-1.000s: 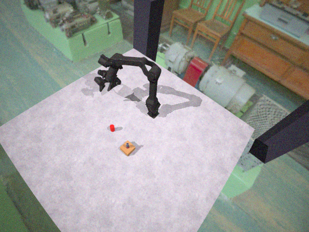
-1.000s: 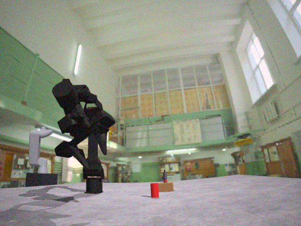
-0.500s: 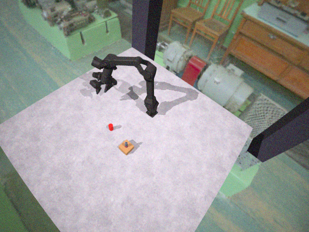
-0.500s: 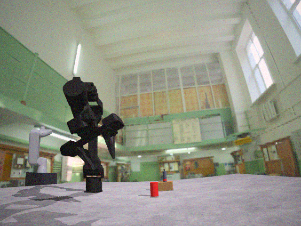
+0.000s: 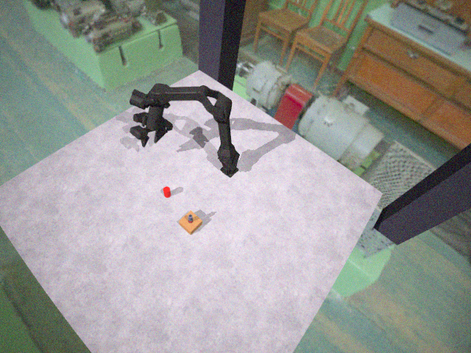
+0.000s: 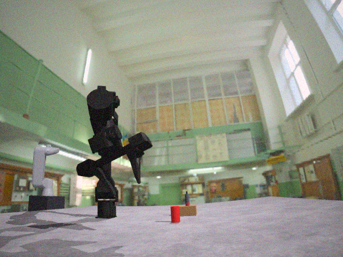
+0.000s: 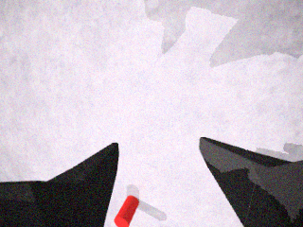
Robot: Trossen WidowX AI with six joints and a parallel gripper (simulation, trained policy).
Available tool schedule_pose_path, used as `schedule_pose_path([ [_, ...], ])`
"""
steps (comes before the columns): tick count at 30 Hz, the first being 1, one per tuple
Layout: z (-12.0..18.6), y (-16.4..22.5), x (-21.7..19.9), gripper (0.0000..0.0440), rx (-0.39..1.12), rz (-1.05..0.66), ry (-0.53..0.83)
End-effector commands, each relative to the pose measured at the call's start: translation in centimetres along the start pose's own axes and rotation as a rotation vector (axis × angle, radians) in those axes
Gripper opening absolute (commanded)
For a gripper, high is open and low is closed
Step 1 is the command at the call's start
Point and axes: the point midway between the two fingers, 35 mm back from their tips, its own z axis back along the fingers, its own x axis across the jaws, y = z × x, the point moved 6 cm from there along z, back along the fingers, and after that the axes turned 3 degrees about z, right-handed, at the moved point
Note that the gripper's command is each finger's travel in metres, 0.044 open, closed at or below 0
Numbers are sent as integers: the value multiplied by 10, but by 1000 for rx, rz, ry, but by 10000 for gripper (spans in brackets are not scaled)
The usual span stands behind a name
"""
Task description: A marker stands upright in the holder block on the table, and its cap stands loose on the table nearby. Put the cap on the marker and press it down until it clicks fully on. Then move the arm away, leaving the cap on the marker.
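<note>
Up above the tabletop [image 5: 243, 265] [image 6: 235, 232], near its far-left edge in the top view, the gripper [image 5: 150, 143] [image 6: 138, 181] [image 7: 159, 145] is held with its fingers spread and nothing pinched between them. The red cap [image 5: 166, 192] [image 6: 175, 214] [image 7: 126, 211] is seen standing loose, nearer the left corner than the right one, with the marker [image 5: 190, 218] [image 6: 187, 199] upright in the holder block [image 5: 180, 223] [image 6: 188, 210] just beside it.

So, what could be messed up? The cap could be tipped if the descent is made off-centre, since in the wrist view it's placed low, toward one finger rather than midway. The marker or block could get knocked if the swing is made too low, as the two are set close together. If the cap is gripped askew, it could be jammed on the tip. Which end of the cap is open can't really be made out, tbh.

Counted: one cap, one marker, one block, one black arm [image 5: 224, 132] [image 6: 101, 116], two fingers.

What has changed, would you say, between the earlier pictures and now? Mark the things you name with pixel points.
The open claw [image 5: 150, 143] [image 6: 139, 181] [image 7: 159, 145] has moved lower and rightward in the exterior view. Nothing was taken hold of or let go. The red cap [image 5: 166, 192] [image 6: 175, 214] [image 7: 127, 211] and the marker [image 5: 190, 218] [image 6: 187, 199] in its block [image 5: 193, 230] [image 6: 188, 210] stayed put.
</note>
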Motion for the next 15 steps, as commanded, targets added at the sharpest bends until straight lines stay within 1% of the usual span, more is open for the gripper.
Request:
schedule_pose_path([
  [1,-4,0,7,309,8,5,21],
  [15,-15,5,28,310,31,31,81],
])
